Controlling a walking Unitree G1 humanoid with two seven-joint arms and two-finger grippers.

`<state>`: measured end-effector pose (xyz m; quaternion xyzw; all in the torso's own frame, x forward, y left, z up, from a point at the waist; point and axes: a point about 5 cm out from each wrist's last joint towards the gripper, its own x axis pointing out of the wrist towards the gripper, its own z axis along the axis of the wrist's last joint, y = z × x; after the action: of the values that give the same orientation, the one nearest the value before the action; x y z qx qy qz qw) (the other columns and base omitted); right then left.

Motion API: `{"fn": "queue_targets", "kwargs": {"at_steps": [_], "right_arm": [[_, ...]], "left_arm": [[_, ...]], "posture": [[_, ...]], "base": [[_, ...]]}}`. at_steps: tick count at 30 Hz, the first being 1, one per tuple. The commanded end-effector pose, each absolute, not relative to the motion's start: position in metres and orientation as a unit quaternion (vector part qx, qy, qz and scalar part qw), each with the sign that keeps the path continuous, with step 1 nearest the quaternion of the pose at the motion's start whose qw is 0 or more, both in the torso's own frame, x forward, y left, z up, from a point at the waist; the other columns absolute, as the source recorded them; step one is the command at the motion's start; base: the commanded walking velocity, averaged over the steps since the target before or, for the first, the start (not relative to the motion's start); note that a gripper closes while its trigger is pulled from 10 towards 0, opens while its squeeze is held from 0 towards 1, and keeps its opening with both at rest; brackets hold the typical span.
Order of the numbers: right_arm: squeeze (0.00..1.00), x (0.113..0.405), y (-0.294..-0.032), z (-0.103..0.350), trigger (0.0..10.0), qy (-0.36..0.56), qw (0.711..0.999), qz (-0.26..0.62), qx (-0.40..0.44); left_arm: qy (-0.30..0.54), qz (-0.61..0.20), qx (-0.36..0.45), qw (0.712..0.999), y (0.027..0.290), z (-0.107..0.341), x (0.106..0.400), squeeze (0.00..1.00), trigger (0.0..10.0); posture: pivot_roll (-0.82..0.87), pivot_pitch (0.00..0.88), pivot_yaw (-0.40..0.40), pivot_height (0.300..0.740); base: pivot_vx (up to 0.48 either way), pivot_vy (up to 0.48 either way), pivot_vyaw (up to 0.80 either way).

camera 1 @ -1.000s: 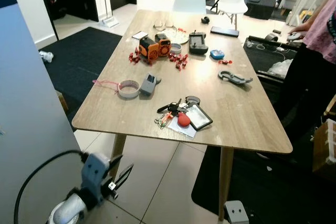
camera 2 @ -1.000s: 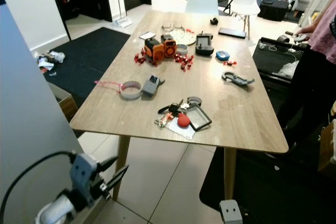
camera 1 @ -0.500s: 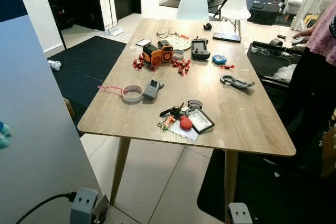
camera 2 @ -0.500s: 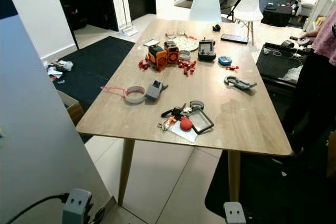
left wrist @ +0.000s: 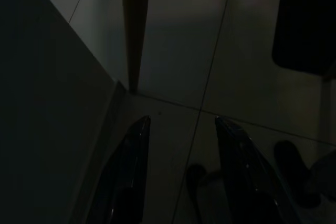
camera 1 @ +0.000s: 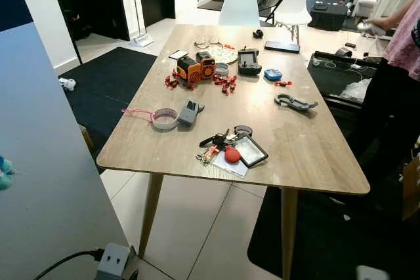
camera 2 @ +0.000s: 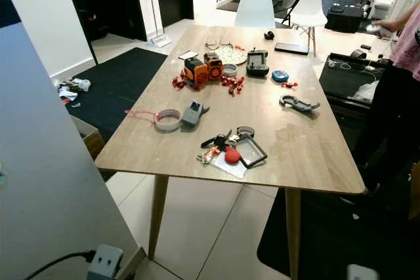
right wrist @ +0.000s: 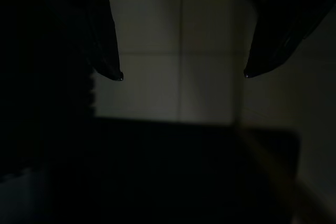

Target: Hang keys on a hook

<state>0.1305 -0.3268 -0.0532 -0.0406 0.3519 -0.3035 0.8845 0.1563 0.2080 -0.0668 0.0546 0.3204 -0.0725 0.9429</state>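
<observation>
the keys (camera 1: 220, 143) lie near the front edge of the wooden tabletop (camera 1: 308, 155), touching a red tag (camera 1: 230, 154) and a small black-framed card (camera 1: 250, 151). the left pincer (left wrist: 181, 124) hangs low over the tiled floor (left wrist: 173, 51) beside a table leg (left wrist: 135, 24), fingers spread apart and grasping nothing. the right pincer (right wrist: 181, 75) is also released, wide open above the floor, empty.
</observation>
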Motion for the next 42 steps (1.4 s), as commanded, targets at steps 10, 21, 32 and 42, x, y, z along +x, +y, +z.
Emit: {"fn": "queue_targets", "kwargs": {"at_steps": [10, 21, 32, 42], "right_arm": [[0.00, 0.228, -0.419, 0.105, 10.0, 0.021, 0.936, -0.349, -0.028], [0.00, 0.328, -0.341, 0.161, 10.0, -0.040, 0.993, -0.109, 0.020], [0.19, 0.369, -0.185, 0.133, 10.0, 0.041, 0.975, 0.212, 0.058], [1.00, 0.363, -0.143, 0.110, 10.0, 0.101, 0.956, 0.276, 0.029]], "left_arm": [[0.363, -0.066, 0.060, 0.927, 0.206, -0.081, 0.145, 0.00, 10.0], [0.389, -0.054, 0.059, 0.918, 0.208, -0.086, 0.143, 0.00, 10.0], [0.414, -0.036, 0.057, 0.908, 0.212, -0.090, 0.139, 0.00, 10.0], [0.435, -0.027, 0.061, 0.898, 0.214, -0.093, 0.132, 0.00, 10.0]], "posture": [[0.05, 0.056, -0.001, 0.740], [0.06, 0.047, -0.016, 0.740], [0.06, 0.043, -0.032, 0.740], [0.06, 0.051, -0.032, 0.740]], "base": [[0.000, 0.000, 0.00], [0.000, 0.000, 0.00], [0.000, 0.000, 0.00], [0.000, 0.000, 0.00]]}}
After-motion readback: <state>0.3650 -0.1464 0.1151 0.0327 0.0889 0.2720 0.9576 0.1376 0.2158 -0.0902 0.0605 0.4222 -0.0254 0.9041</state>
